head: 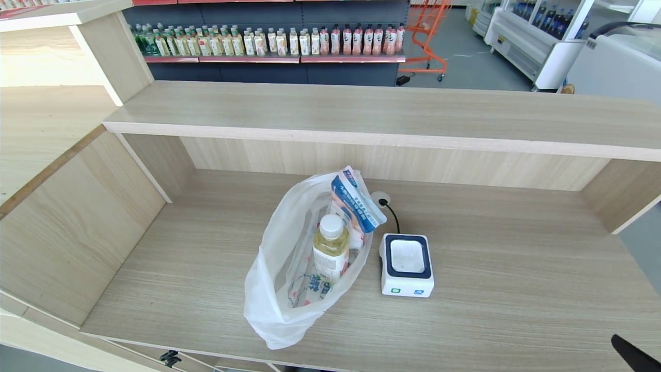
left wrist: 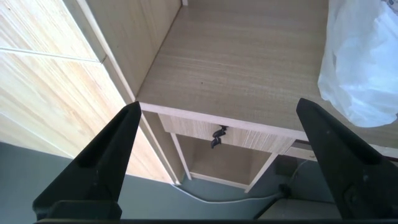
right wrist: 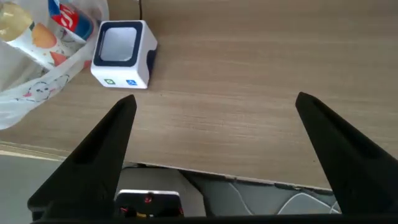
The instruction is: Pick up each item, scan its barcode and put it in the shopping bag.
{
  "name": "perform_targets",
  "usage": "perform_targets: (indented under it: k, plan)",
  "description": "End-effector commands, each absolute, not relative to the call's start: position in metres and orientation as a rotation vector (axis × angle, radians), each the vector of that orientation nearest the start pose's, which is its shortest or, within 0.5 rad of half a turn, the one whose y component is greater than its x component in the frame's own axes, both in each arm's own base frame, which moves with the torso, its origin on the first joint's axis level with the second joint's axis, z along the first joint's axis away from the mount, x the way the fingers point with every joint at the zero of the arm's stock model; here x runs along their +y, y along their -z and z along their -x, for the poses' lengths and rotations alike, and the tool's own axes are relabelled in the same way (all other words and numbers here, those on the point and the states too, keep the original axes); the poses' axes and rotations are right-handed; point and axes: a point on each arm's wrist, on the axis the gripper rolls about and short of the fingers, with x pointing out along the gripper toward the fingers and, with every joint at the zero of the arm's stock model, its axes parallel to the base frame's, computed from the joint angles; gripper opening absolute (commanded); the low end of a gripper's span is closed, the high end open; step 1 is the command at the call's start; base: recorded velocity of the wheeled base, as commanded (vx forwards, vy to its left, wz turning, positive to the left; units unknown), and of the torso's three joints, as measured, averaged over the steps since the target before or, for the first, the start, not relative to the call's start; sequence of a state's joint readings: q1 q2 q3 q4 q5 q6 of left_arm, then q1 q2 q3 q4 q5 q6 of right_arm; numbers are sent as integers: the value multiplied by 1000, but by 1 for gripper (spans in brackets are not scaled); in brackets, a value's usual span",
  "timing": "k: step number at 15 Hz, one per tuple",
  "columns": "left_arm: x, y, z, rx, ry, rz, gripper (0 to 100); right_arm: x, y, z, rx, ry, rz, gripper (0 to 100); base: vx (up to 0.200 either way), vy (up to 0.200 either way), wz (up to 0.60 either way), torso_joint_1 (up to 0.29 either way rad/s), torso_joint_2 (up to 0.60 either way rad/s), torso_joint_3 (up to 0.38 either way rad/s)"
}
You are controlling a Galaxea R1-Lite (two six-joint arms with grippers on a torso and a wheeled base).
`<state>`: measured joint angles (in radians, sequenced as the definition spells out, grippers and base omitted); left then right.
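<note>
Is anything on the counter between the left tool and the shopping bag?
Nothing visible does. The open left tool hangs off the near edge of the light wooden counter, with only bare wood between it and the translucent white plastic shopping bag. The white box-shaped barcode scanner stands on the bag's other side.

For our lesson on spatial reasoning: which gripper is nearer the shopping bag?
Left. The left gripper hangs off the counter's front edge near the shopping bag; the right gripper is on the scanner's other side.
</note>
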<state>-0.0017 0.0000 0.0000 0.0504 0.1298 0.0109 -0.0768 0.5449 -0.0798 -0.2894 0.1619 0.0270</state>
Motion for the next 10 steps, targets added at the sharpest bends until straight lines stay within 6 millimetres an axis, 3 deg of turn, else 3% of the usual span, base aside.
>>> perform_targets:
  k: [1, 3, 10]
  plan:
    - [3, -70, 23, 53, -129, -14, 100, 3, -82, 15, 60, 0, -16, 100, 0, 0, 0, 0, 0, 0]
    - [3, -70, 23, 53, -129, -14, 100, 2, -83, 19, -20, -20, 25, 100, 0, 0, 0, 0, 0, 0]
    - [3, -70, 23, 51, -129, -14, 100, 0, -76, 23, -6, 22, 31, 100, 0, 0, 0, 0, 0, 0]
